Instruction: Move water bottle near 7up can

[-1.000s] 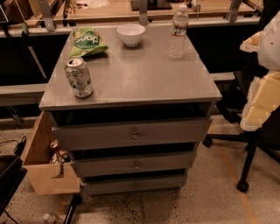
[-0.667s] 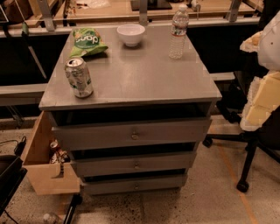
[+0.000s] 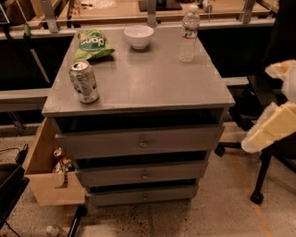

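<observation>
1. Only the arm has moved since the earlier frame: bottle, can, bag and bowl all sit where they did.
2. We place the gripper (image 3: 270, 130) in the pale shape at the right edge, off the right side of the cabinet and higher than its top. It is well apart from everything on the surface. It is fully open. It does not hold the bottle, which stands free.
3. The water bottle (image 3: 188, 34) stands upright at the back right corner of the cabinet top (image 3: 152, 85), cap on.
4. The 7up can (image 3: 84, 82) stands upright near the front left edge, well apart from the bottle. We judge the task not yet begun.
5. A green chip bag (image 3: 94, 45) lies behind the can and a white bowl (image 3: 138, 36) sits back centre. Neither stands on the diagonal between bottle and can, so we expect a clear path for carrying the bottle across.
6. The bottle is on the arm's side, which should make the first reach easy. Being tall and narrow, it could tip if bumped.
7. The top is flat, grey and matte, over three closed drawers (image 3: 141, 141).
8. Beside the cabinet's left flank sits an open box (image 3: 46, 185) with a few cans inside. A black office chair (image 3: 259, 183) stands at the right, a wooden workbench (image 3: 115, 11) runs behind, and the floor (image 3: 222, 208) is speckled.
</observation>
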Controlling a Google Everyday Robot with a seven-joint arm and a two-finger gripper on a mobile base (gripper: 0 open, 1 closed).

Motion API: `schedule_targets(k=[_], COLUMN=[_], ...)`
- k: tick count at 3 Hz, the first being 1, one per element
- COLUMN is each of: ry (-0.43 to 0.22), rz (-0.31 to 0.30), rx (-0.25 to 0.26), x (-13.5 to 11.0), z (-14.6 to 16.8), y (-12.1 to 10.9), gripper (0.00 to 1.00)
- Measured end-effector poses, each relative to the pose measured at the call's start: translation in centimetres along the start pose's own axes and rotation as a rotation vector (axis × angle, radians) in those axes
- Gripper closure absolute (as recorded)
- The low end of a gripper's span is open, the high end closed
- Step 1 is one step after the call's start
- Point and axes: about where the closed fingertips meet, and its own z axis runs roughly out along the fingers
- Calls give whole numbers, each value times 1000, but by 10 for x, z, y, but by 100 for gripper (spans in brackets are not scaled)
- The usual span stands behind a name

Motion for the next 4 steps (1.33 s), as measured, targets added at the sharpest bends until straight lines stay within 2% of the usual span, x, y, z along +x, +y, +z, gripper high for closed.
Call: schedule_targets(k=[1, 2, 3, 4], ry=[-173, -426, -709, -837], rz=[79, 102, 110, 125], rx=[63, 192, 366, 427], x=[31, 24, -12, -47], z=[14, 18, -11, -26], y=[-15, -67, -138, -160], gripper=[0, 0, 0, 0])
